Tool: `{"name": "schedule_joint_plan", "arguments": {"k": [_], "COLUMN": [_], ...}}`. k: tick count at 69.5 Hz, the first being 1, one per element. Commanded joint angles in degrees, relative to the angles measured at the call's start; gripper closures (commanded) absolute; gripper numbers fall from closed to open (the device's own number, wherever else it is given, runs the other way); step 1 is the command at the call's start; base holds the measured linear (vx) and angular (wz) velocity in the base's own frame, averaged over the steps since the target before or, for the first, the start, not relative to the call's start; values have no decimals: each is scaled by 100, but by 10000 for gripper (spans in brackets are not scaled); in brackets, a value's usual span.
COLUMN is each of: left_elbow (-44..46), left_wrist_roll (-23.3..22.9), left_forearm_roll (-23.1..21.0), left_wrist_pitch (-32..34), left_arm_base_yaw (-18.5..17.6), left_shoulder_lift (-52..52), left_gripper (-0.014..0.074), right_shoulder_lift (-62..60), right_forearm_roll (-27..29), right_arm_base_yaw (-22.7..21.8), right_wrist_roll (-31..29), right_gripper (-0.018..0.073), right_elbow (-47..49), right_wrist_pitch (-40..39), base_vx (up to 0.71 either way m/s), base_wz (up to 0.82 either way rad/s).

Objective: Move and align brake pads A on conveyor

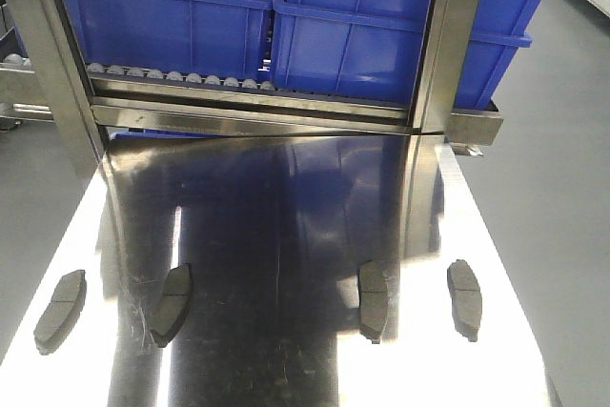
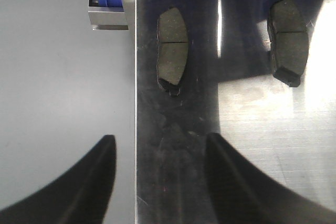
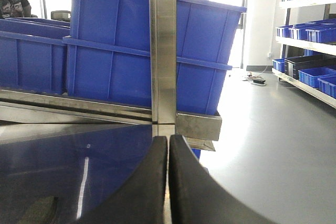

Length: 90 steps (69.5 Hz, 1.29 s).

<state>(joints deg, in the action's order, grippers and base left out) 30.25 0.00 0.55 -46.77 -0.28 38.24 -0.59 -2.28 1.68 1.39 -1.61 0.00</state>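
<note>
Brake pads on steel table, outer two near edges | left gripper spread | right gripper clenched empty

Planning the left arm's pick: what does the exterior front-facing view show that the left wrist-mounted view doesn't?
Front-facing only: all four brake pads in one row, including the right pair. Left wrist only: the left claw, open and empty, short of the nearest pad. Both: the left two pads lying on the steel tabletop.
</note>
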Motion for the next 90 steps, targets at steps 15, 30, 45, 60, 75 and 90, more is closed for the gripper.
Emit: {"name": "schedule_joint_plan", "arguments": {"k": [15,30,45,60,75,90], "left_elbow": [566,1610,2436,2954,3207,3395], "left_wrist_roll": [113,290,801,790,800,766], "left_forearm_roll": [-55,-265,-814,-751,-756,-756], "left_wrist_pitch": [404,7,-420,-354,-259,-277], "left_arm_base_yaw": [-21,-21,-27,-27,-27,-22], "left_shoulder_lift": [627,2221,3925,5000,5682,6090], "left_gripper": [121,121,121,121,121,120], "right_shoulder_lift": [-51,-51,-51,-51,-51,-51], "right_forearm_roll": [-7,-7,-7,-7,-7,-7], "right_arm_base_yaw": [-38,-38,-38,-38,-38,-38], "right_wrist_roll": [-2,-2,-2,-2,-2,-2], "right_gripper": [571,571,571,571,571,571], "right_elbow": [-65,-65,-65,-65,-65,-65], "right_wrist_pitch": [-427,-427,-427,-427,-427,-427], "base_vx": [0,0,0,0,0,0], "base_wz": [0,0,0,0,0,0]}}
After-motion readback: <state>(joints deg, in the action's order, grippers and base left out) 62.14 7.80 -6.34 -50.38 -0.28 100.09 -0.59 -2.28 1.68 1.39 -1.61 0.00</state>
